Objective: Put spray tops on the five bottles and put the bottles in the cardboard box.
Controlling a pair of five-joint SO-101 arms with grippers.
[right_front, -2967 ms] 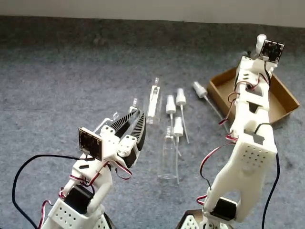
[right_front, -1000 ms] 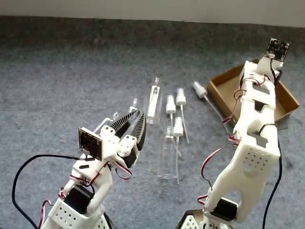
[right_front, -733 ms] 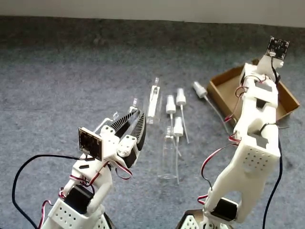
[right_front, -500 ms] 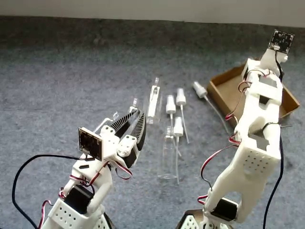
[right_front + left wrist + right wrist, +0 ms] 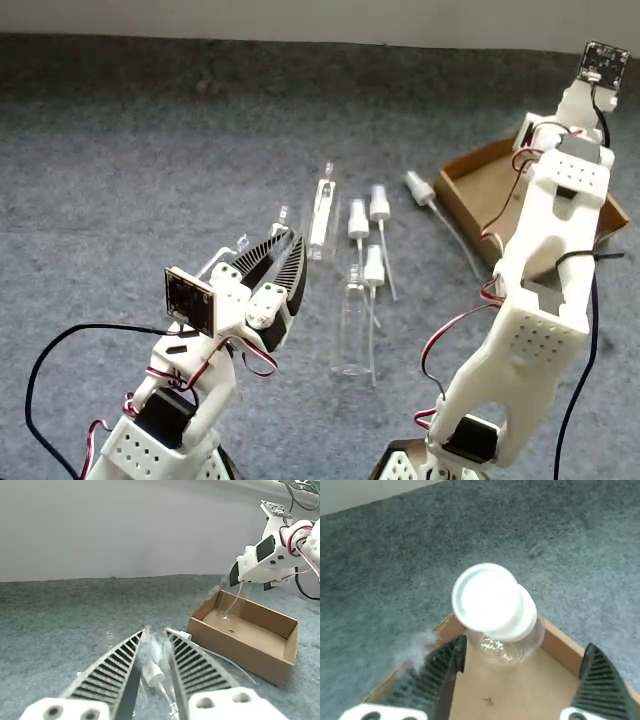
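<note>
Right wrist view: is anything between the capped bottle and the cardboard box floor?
Nothing visible stands in the way. The bottle is already inside the cardboard box, between the open jaws of the right claw. In the left wrist view its base looks set down on the box floor.

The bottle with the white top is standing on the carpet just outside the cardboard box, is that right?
Not quite. The bottle with the white top is standing inside the cardboard box, not on the carpet outside it, as the right wrist view shows.
</note>
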